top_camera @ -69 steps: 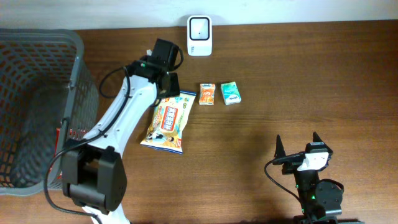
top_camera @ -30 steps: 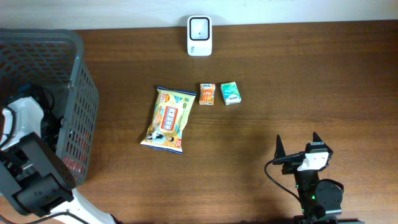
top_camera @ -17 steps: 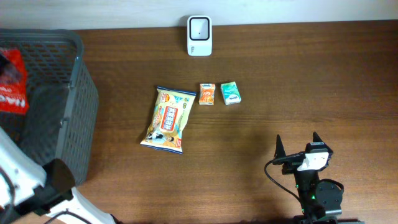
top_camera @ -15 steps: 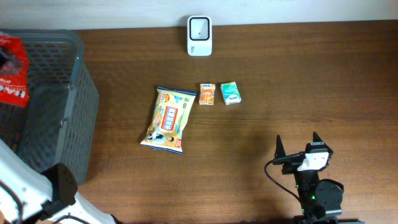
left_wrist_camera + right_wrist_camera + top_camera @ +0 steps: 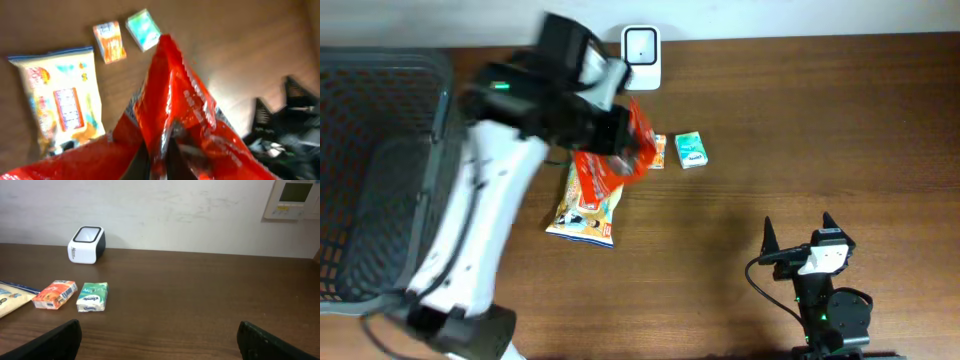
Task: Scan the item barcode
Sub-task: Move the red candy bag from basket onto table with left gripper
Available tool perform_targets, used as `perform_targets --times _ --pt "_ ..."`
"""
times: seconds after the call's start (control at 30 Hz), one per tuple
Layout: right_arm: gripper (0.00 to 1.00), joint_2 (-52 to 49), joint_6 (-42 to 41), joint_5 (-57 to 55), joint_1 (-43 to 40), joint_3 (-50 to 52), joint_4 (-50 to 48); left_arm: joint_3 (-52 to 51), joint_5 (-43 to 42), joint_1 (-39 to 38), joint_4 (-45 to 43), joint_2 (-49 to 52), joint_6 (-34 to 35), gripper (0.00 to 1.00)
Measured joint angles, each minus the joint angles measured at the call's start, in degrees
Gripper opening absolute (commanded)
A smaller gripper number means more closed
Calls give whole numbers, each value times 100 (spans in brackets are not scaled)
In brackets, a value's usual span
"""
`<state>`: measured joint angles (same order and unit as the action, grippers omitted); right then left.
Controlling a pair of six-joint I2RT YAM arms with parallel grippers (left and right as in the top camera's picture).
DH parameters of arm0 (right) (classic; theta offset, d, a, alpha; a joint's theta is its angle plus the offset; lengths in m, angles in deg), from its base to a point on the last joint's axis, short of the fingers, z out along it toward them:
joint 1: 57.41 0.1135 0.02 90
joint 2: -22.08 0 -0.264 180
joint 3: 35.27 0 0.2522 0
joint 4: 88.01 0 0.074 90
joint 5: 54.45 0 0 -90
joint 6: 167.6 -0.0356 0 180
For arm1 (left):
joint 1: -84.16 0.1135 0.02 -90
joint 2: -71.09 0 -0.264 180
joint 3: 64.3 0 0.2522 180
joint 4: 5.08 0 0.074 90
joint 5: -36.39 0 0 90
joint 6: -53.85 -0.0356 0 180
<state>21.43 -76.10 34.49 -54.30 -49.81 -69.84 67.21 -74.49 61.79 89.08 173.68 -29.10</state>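
My left gripper (image 5: 608, 130) is shut on a red snack bag (image 5: 623, 152), the item, and holds it in the air above the table, just in front of the white scanner (image 5: 640, 45). In the left wrist view the red bag (image 5: 175, 115) fills the middle, pinched between my dark fingers (image 5: 142, 165) at the bottom edge. No barcode shows on it. The right gripper (image 5: 798, 240) rests open at the front right, far from the bag, and its fingers (image 5: 62, 337) have nothing between them. The scanner (image 5: 86, 245) stands by the back wall.
A yellow snack bag (image 5: 586, 210) lies flat under the held item. Beside it are a small orange pack (image 5: 657, 152) and a green tissue pack (image 5: 691, 150). A grey mesh basket (image 5: 380, 150) stands at the left edge.
The left arm has swung from over the basket to the middle of the table, carrying the red bag with it. The right arm has not moved.
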Motion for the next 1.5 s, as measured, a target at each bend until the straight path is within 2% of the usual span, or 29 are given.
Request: perform_targets --times 0.07,0.13,0.17,0.2,0.23,0.27,0.3,0.37,0.53,0.63,0.7,0.77,0.83,0.87,0.93,1.03,1.17,1.23,1.3,1.33,1.37,1.43,1.5 --pt "99 -2 0 0 0 0 -2 -1486 83 -361 -1381 20 0 2" --pt "99 2 -2 2 0 0 -4 -2275 116 -562 -2151 33 4 8" --pt "98 0 -2 0 0 0 -2 -2973 275 -660 -3265 -55 -2 8" --pt "99 -9 -2 0 -2 0 0 -3429 426 -734 -3613 -35 -4 14" --pt "99 -4 -4 0 -2 0 -2 -3842 531 -763 -4004 -24 -20 37" --pt "99 -4 -2 0 0 0 0 -4124 645 -767 -4367 -2 -22 66" --pt "98 0 2 0 0 0 0 -4317 756 -767 -4723 -9 -39 99" --pt "98 0 0 0 0 0 0 -4658 1078 -767 -4996 -11 -37 99" --pt "98 0 -4 0 0 0 0 -4489 1119 -767 -5045 -308 -22 99" --pt "99 0 0 0 0 0 -2 -4131 1088 -767 -4800 -1858 -22 99" --pt "99 -4 0 0 0 0 -2 -4048 1126 -767 -4221 -2999 -22 99" --pt "99 -7 0 0 0 0 -2 -3991 1567 -774 -3512 -3528 -22 99" --pt "98 -4 -2 2 0 0 -4 -3995 2356 -726 -2776 -3600 463 99" --pt "99 -4 0 0 0 0 -2 -3998 2579 -507 -2535 -3600 951 99" --pt "99 -4 -4 0 0 0 -2 -3998 2761 -212 -2291 -3539 1471 99" --pt "98 -4 0 0 0 0 -2 -3998 2800 -212 -1797 -3456 1665 99" --pt "98 -4 -2 2 0 0 -2 -3998 2800 -212 -1672 -3449 1685 99" --pt "99 -4 0 417 0 7 -190 -3998 2802 -212 -1674 -3449 1685 99" --pt "98 -7 -2 1860 4 15 -874 -3998 2802 -212 -1661 -3449 1685 99" --pt "99 -7 -24 2870 4 11 -1718 -3998 2802 -212 -1657 -3447 1685 99" --pt "99 2 -92 3289 4 15 -1989 -3998 2800 -212 -1657 -3442 1685 99" --pt "99 0 -334 3847 4 13 -2809 -3998 2800 -212 -1661 -3442 1685 99" --pt "98 2 -389 3842 4 15 -3274 -3998 2802 -212 -1657 -3442 1687 99"
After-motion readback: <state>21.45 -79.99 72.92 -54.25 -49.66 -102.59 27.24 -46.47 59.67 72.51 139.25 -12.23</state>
